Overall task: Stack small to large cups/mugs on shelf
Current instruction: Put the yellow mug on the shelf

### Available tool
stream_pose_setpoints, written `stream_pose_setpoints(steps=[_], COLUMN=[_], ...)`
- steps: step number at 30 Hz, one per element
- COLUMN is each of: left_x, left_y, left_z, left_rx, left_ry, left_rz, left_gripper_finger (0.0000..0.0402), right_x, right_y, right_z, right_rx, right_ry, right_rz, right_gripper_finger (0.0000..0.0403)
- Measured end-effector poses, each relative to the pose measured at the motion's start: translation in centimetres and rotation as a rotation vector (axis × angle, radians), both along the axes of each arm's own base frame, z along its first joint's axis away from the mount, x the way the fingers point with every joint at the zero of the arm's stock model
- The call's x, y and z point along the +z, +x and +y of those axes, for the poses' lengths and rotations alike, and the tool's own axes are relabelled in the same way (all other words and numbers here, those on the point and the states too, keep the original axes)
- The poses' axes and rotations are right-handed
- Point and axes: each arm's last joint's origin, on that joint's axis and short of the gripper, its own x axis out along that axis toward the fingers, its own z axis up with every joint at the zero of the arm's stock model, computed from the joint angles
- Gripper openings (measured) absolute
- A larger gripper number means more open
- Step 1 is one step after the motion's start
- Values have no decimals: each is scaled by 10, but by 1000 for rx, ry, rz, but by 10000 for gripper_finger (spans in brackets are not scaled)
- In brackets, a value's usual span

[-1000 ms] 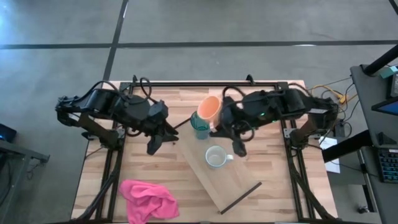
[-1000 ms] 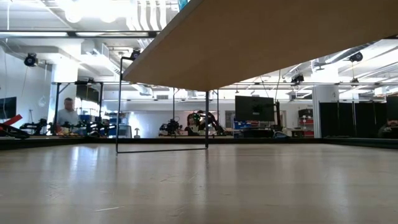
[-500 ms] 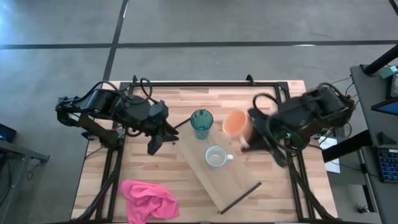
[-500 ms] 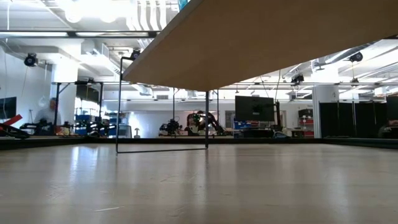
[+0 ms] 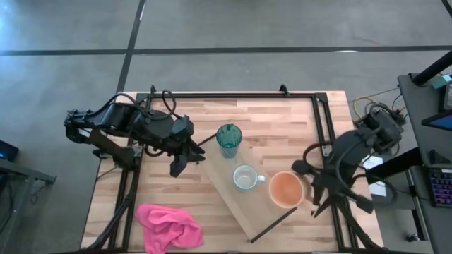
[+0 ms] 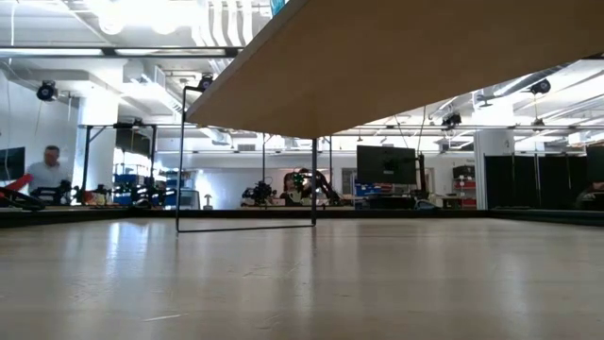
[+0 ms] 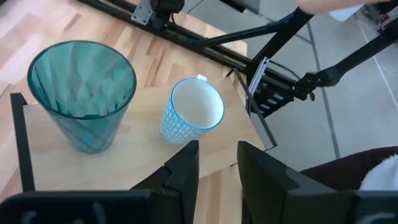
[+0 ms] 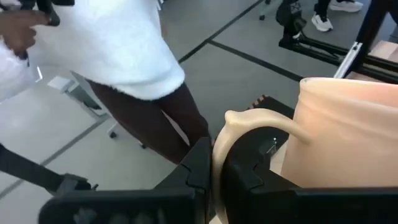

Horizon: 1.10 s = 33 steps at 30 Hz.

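The light wood shelf (image 5: 263,209) lies slantwise on the table. The teal tumbler (image 5: 228,140) stands on its far end and the whitish mug (image 5: 244,177) on its middle. Both show in the left wrist view, the tumbler (image 7: 81,93) beside the mug (image 7: 193,115). My right gripper (image 5: 305,185) is shut on the orange mug (image 5: 286,189) over the shelf's near right part. My left gripper (image 5: 178,165) is open and empty, left of the shelf's far end; its fingers (image 7: 186,168) point at the cups. My right gripper pinches the orange mug's handle (image 8: 219,146) between its two fingers, coming from the table's right side. The mug's body (image 8: 348,143) stands out beyond the fingers, its mouth (image 5: 285,189) facing up. Whether its base touches the shelf, I cannot tell.
A pink cloth (image 5: 168,226) lies at the table's near left. In the low view the shelf's underside (image 6: 377,57) and a thin dark bracket (image 6: 179,161) show. A person in a white top (image 8: 118,50) stands beyond the table's near side.
My right gripper has swung with the orange mug from beside the tumbler toward the table's right edge, then toward the near edge, ending over the shelf's near right part. The mug, tipped beside the tumbler before, now has its mouth up.
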Motion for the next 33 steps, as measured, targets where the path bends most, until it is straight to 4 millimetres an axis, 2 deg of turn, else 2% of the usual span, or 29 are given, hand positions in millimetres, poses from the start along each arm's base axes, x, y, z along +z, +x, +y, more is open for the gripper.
stream_pose_setpoints(steps=[8,13,19,22,29,33], left_x=[5,5,5,4,10,13], left_y=[7,5,1,0,3,6], left_z=[-3,-12,-24,-29,-36,-39], left_rx=[-6,-40,-90,-107,-100,-103], left_ry=[-16,-18,-21,-20,-23,-36], left_rz=[-66,-65,-65,-65,-139,-179], left_gripper_finger=[96,96,96,96,96,96], right_x=[-10,-19,-42,-50,-72,-84], right_y=[8,14,15,13,-10,-22], right_z=[7,22,41,46,35,25], right_rx=[40,112,130,136,64,49], right_ry=[-41,14,69,118,184,283], right_rz=[-38,-74,-42,-82,-176,-287], right_gripper_finger=[17,17,17,16,12,13])
